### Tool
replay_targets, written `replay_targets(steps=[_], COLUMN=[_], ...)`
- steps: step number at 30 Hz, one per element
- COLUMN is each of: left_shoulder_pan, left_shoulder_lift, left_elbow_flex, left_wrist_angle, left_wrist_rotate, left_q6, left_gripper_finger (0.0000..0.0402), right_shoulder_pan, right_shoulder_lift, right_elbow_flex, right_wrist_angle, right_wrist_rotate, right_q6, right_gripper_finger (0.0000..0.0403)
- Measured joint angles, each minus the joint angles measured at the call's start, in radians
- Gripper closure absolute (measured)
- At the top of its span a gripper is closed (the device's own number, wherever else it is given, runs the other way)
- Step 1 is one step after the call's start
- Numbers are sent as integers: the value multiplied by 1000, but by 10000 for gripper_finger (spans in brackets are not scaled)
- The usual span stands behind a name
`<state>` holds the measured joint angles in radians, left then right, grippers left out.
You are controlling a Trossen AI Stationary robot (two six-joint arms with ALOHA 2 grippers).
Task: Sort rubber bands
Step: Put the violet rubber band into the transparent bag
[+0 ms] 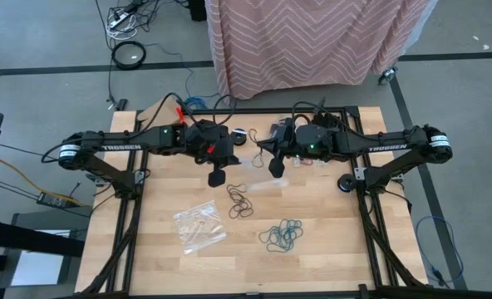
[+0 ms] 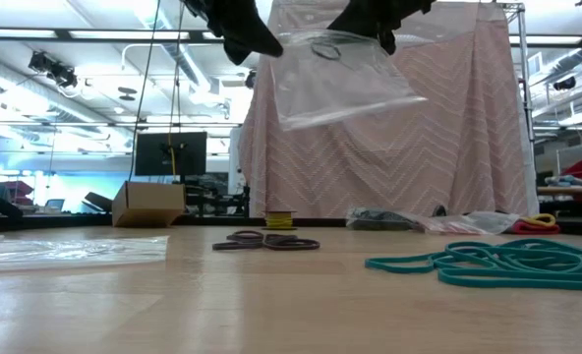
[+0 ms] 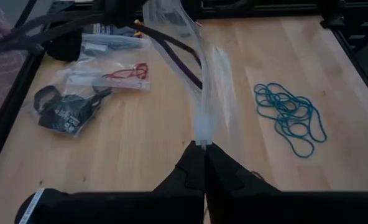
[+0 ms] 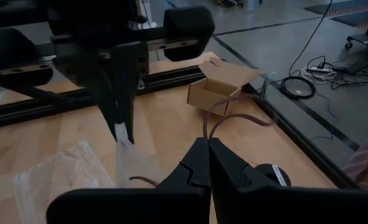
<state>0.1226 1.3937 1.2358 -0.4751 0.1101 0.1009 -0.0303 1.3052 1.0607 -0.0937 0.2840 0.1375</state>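
Overhead, both tools were pinched shut: left tool on 1 clear bag, right tool on 1 dark rubber band. Below them, teal rubber bands and dark rubber bands lay on the desk.

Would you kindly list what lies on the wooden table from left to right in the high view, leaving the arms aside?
Clear crinkly plastic bag lying flat → loose cluster of dark brown rubber bands → tangled heap of teal rubber bands → small black round disc near the right edge.
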Motion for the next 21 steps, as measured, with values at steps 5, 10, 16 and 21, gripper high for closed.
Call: replay_targets(steps=[5,10,16,21], left_shoulder_pan=[4,4,15,23], left_shoulder_lift=[0,0,0,0], left_elbow_flex=[-1,-1,-1,-1], left_wrist_angle=[14,14,12,6], left_wrist_rotate=[0,0,0,0], left_q6=[0,2,16,26], left_gripper_finger=[401,401,401,401], right_shoulder_pan=[0,2,2,7], right_shoulder_lift=[0,0,0,0], right_elbow_flex=[0,0,0,0], right_wrist_angle=[0,-13,-46,-53], right_wrist_rotate=[-12,-15,-59,-107], right_q6=[-1,-4,-11,-30], right_gripper_finger=[403,403,403,403])
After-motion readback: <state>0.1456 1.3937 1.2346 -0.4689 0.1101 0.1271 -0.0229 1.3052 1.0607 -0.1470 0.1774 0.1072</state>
